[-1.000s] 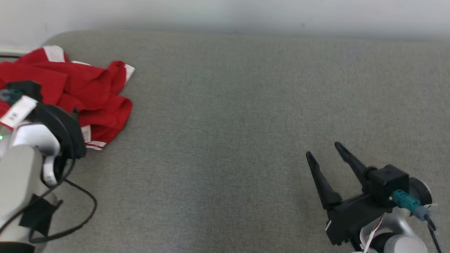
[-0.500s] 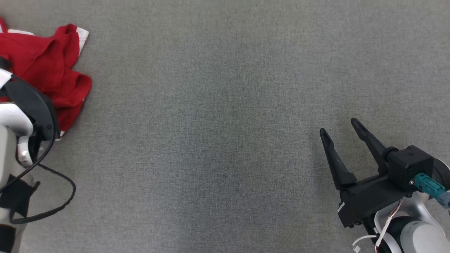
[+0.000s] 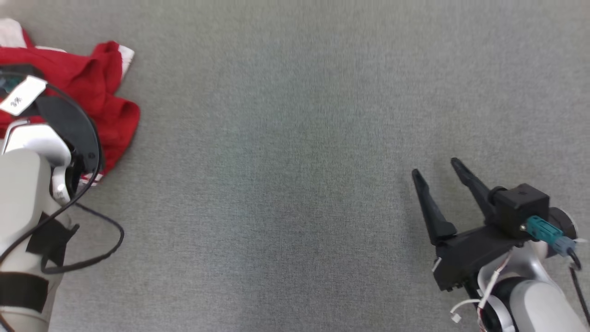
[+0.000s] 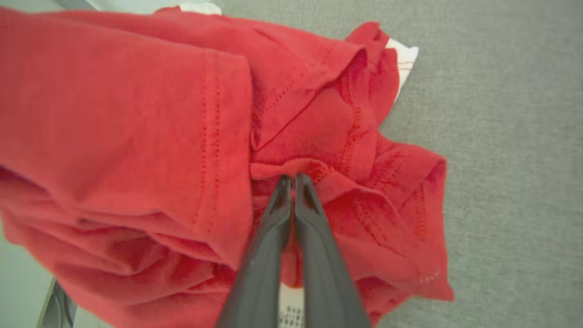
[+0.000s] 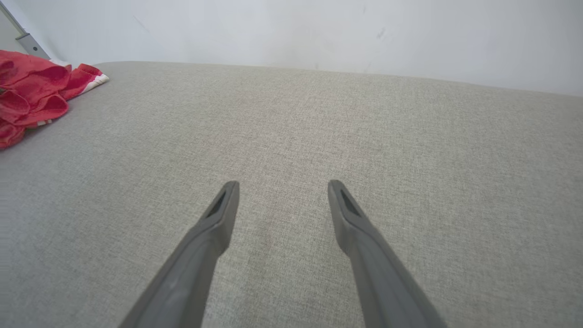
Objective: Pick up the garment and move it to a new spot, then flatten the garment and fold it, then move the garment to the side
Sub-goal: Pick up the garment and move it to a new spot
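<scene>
The garment (image 3: 97, 97) is a crumpled red shirt with white trim, heaped at the far left of the grey surface (image 3: 286, 152). It shows close up in the left wrist view as the garment (image 4: 136, 118), and far off to the left as the garment (image 5: 32, 98) in the right wrist view. My left gripper (image 4: 292, 177) is shut, its tips pinching a fold of the red cloth. In the head view my pale left forearm (image 3: 23, 184) covers part of the heap. My right gripper (image 3: 438, 167) hangs open over bare surface at the lower right; the right gripper (image 5: 282, 184) holds nothing.
A black cable (image 3: 92, 249) loops off my left arm over the surface. A pale wall (image 5: 319, 32) stands behind the far edge of the surface. A metal rail (image 5: 23, 38) runs past the garment's far side.
The head camera has tilted down, so the wall left the picture. My left gripper has shut on the red cloth. The right gripper stays open in much the same place.
</scene>
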Controlling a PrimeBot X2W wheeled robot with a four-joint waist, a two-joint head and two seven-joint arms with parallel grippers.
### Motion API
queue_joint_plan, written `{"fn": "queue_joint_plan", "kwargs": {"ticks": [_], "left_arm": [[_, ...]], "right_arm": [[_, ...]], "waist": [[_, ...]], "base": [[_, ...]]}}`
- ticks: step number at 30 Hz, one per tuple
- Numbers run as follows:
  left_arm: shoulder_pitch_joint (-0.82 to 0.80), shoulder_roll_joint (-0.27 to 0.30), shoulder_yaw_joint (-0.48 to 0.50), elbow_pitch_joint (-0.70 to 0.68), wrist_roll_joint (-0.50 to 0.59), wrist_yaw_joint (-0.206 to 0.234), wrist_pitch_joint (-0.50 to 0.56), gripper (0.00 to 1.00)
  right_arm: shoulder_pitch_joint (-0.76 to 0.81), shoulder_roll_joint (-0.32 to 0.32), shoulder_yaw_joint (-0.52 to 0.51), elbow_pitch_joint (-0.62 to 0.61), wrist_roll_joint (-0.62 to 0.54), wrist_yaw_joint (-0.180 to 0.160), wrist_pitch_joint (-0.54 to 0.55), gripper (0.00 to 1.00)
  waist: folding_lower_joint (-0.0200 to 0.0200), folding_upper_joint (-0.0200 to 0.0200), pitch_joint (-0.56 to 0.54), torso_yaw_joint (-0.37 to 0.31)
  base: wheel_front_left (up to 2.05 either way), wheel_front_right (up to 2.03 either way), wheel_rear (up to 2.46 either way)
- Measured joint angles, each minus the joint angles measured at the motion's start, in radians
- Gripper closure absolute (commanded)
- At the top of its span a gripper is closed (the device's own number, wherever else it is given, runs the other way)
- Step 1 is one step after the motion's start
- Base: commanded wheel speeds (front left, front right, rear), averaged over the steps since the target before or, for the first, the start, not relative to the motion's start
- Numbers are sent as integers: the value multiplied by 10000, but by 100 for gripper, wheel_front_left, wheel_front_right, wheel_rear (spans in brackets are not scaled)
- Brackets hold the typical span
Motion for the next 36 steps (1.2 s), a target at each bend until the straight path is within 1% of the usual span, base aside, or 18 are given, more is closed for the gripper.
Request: {"fn": "queue_joint_plan", "kwargs": {"ticks": [6, 8, 9, 11, 13, 17, 18, 24, 25, 26, 30, 32, 33, 36], "left_arm": [[-522, -117, 15, 255, -6, 2, -326, 100], [-814, -347, 33, 240, -21, 2, -487, 100], [-814, -347, 33, 240, -21, 2, -487, 100], [-1046, -729, 35, 221, -104, 0, -644, 100], [-1190, -1080, 35, 188, -236, -29, -857, 100], [-1442, -1476, 96, 232, -616, -447, -1289, 100], [-1553, -1743, 94, 238, -698, -650, -1528, 100], [-1538, -2803, -159, 272, -1162, -1346, -2217, 100], [-1518, -2840, -234, 268, -1248, -1570, -2445, 100], [-1502, -2809, -265, 259, -1294, -1666, -2533, 100], [-1345, -2755, -487, 56, -1662, -1870, -2736, 100], [-1154, -2742, -704, -221, -1854, -1885, -2817, 100], [-1065, -2704, -880, -401, -1933, -1939, -2863, 100], [-855, -2558, -1977, -1246, -2878, -1948, -2955, 100]], "right_arm": [[-135, 328, 121, 614, 121, -2, -219, 0], [-144, 439, 140, 811, 125, -6, -328, 0], [-144, 439, 140, 811, 125, -6, -328, 0], [-146, 529, 150, 999, 153, -77, -397, 0], [-149, 627, 161, 1243, 219, -79, -483, 0], [-191, 855, 328, 1639, 389, -81, -698, 0], [-271, 928, 362, 1868, 433, -88, -792, 0], [-275, 963, 389, 2313, 472, -121, -1009, 0], [-224, 968, 395, 2475, 472, -130, -1047, 0], [-144, 970, 405, 2508, 472, -167, -1057, 0], [333, 1011, 525, 2487, 470, -178, -1127, 0], [577, 1041, 652, 2408, 470, -224, -1127, 0], [605, 1051, 690, 2397, 470, -249, -1127, 0], [720, 1087, 815, 2336, 468, -253, -1124, 0]], "waist": [[-1, 0, -721, 37], [-1, -1, -989, 26], [-1, -1, -989, 26], [-1, -1, -1264, 2], [-1, -1, -1539, -34], [-2, -1, -2104, -153], [-2, -1, -2386, -243], [-2, -1, -3213, -621], [-3, -1, -3488, -778], [-3, -2, -3622, -860], [-3, -2, -4121, -1259], [-3, -2, -4397, -1642], [-3, -2, -4475, -1774], [-2, -2, -4679, -2200]], "base": [[0, 0, 0], [0, 0, 0], [0, 0, 0], [0, 0, 0], [0, 0, 0], [0, 0, 0], [0, 0, 0], [0, 0, 0], [0, 0, 0], [0, 0, 0], [0, 0, 0], [0, 0, 0], [0, 0, 0], [0, 0, 0]]}}
